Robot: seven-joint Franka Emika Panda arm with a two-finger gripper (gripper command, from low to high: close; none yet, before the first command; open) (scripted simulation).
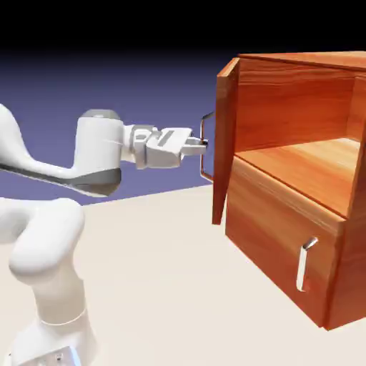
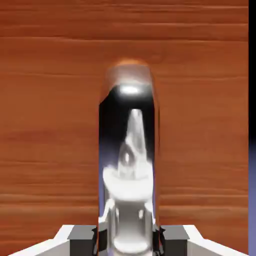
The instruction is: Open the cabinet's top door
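Exterior view: reddish-brown cabinet (image 1: 286, 239) stands on the pale desk (image 1: 150, 279), on the exterior view's right. Top door (image 1: 226, 136) is open, swung out from the cabinet's left front edge as the exterior view shows it. Upper compartment (image 1: 300, 114) lies exposed: wood-grain walls, lighter floor catching the light. Lower panel (image 1: 268, 229) sits closed beneath it, its small silver handle (image 1: 302, 268) near the panel's right side.

White arm (image 1: 100, 146) reaches in from the exterior view's left, its hand (image 1: 168, 148) roughly level with the door's long bar handle (image 1: 203, 154). Fingers (image 1: 193, 148) are clenched on that bar, one on each side, partway along its length. Bar stands upright on the door's outer face, bent in toward the panel at both ends. The hand itself is apart from the door panel.

Hand view: door's wood fills most of the frame, grain running across; a dark, bluish strip of backdrop shows along the right edge. Bar handle runs up the middle, large and glossy, with white and dark reflections in it. Its near part lies between the fingertips at the bottom edge, dark pads close against both sides.
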